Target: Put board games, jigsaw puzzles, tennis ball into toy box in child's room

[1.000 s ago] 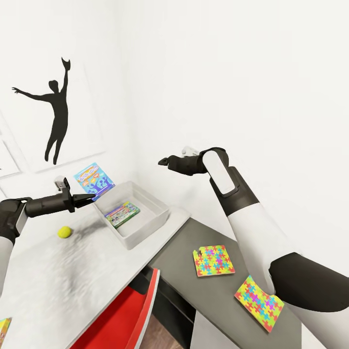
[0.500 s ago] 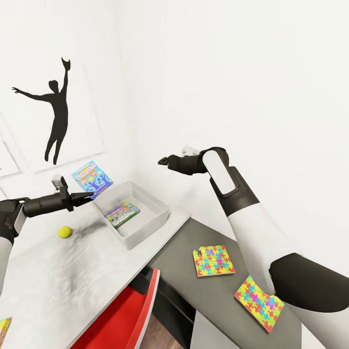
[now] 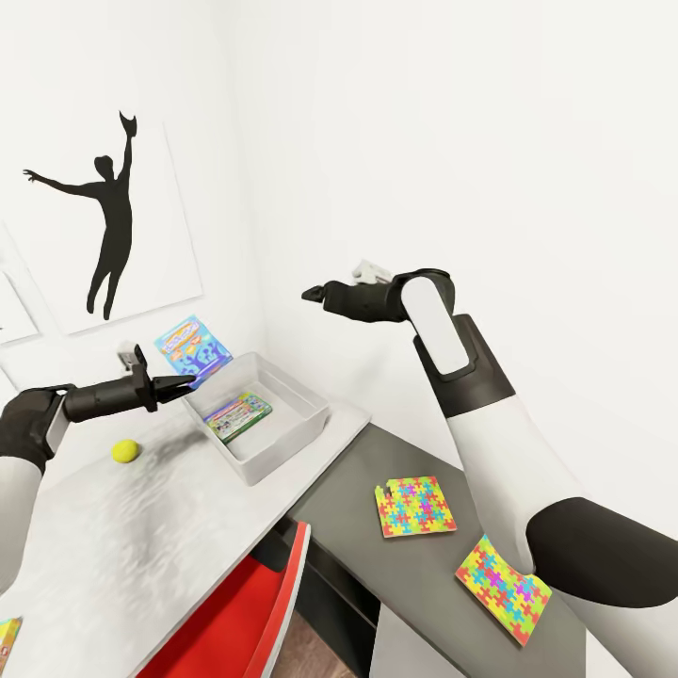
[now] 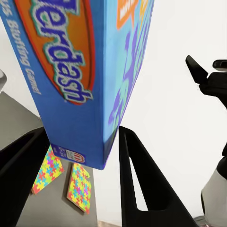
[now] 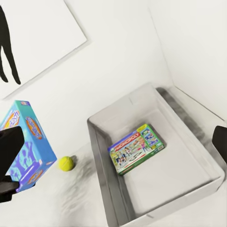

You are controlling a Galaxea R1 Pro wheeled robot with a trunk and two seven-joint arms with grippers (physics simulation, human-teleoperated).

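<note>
My left gripper [image 3: 179, 384] is shut on the lower edge of a bright blue board game [image 3: 193, 348], held upright in the air just beside the toy box [image 3: 306, 428]. Up close the blue board game [image 4: 80, 71] stands between the two black fingers [image 4: 142, 189]. A green-edged board game [image 3: 237, 415] lies flat inside the toy box [image 5: 99, 165]. The tennis ball [image 3: 124, 451] rests on the table [image 3: 141, 537] below my left arm. Two jigsaw puzzles [image 3: 414, 506] [image 3: 504, 589] lie on the lower dark top. My right gripper [image 3: 315, 294] hangs open and empty above the box.
A red chair [image 3: 245, 612] is tucked under the table's front edge. The corner of another colourful game box [image 3: 8, 640] lies at the table's near left. White walls close in behind the toy box, one bearing a black baseball-player silhouette [image 3: 108, 226].
My left gripper has carried the blue board game a little to the right, closer to the toy box. My right arm has risen slightly and its gripper has edged left.
</note>
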